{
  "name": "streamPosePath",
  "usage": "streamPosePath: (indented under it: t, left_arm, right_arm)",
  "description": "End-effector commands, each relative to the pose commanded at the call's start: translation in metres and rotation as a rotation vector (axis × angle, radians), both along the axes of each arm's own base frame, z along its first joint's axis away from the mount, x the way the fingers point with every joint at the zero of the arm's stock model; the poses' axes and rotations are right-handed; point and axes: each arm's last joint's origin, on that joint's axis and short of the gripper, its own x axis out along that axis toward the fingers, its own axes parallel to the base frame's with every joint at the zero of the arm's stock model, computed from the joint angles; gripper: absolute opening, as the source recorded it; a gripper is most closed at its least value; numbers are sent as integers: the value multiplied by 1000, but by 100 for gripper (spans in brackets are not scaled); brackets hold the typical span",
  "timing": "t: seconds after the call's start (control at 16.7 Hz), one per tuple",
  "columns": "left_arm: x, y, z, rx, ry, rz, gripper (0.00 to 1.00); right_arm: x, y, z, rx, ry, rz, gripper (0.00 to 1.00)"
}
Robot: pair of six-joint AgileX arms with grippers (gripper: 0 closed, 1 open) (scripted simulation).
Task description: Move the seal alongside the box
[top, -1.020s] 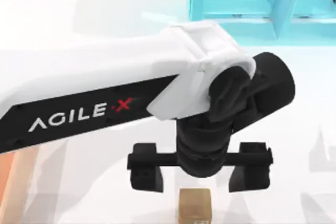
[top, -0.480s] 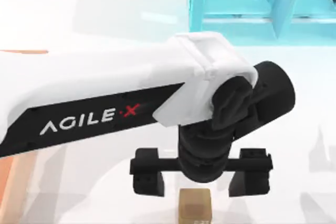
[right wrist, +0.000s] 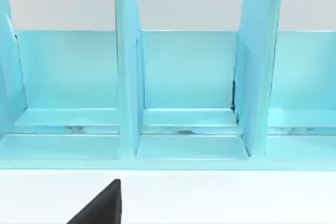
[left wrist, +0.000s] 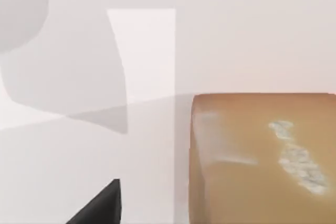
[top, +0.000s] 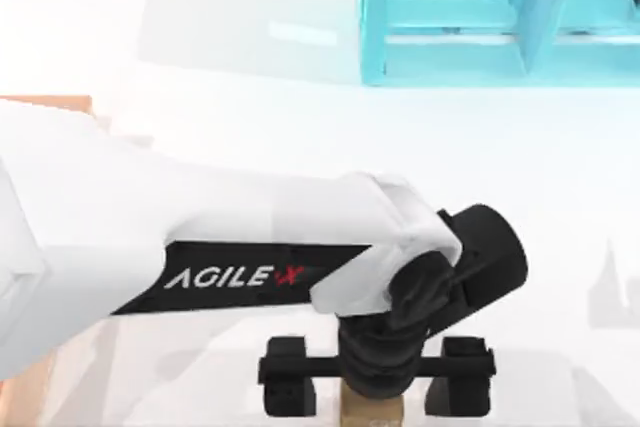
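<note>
left gripper [top: 377,389]: sat low at about 6 o'clock in the top view, jaws spread wide apart, one black finger [top: 288,389] on each side of the seal and not touching it as far as I could see

seal [top: 373,411]: tan-gold block right at the 6 o'clock edge of the top view, mostly tucked under the wrist, sitting between the two fingers; the left wrist view caught it up close [left wrist: 262,158], with pale engraved marks on the face toward the camera

box [top: 45,104]: just an orange-brown sliver with a lighter rim poked out around 9 to 10 o'clock, behind the white arm, well apart from the seal

left arm [top: 150,237]: white with the AgileX lettering, stretched in from 9 o'clock across to the seal

turquoise frame [top: 500,17]: stood at 1 o'clock on the table [top: 560,177]; the right wrist view looked straight into its open compartments [right wrist: 186,77]

right gripper: couldn't tell the jaws, just a dark fingertip [right wrist: 100,205] in the right wrist view
</note>
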Motion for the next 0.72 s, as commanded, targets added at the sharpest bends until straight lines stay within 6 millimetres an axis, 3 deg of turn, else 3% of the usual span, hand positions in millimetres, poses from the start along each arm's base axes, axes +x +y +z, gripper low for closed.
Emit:
streamPosePath:
  t: [0.3,0.72]
  left_arm:
    - [-1,1,-4,3,1,0,100]
    - [-1,1,-4,3,1,0,47]
  right_arm:
    - [0,0,0,0,0,0,100]
    - [0,0,0,0,0,0,100]
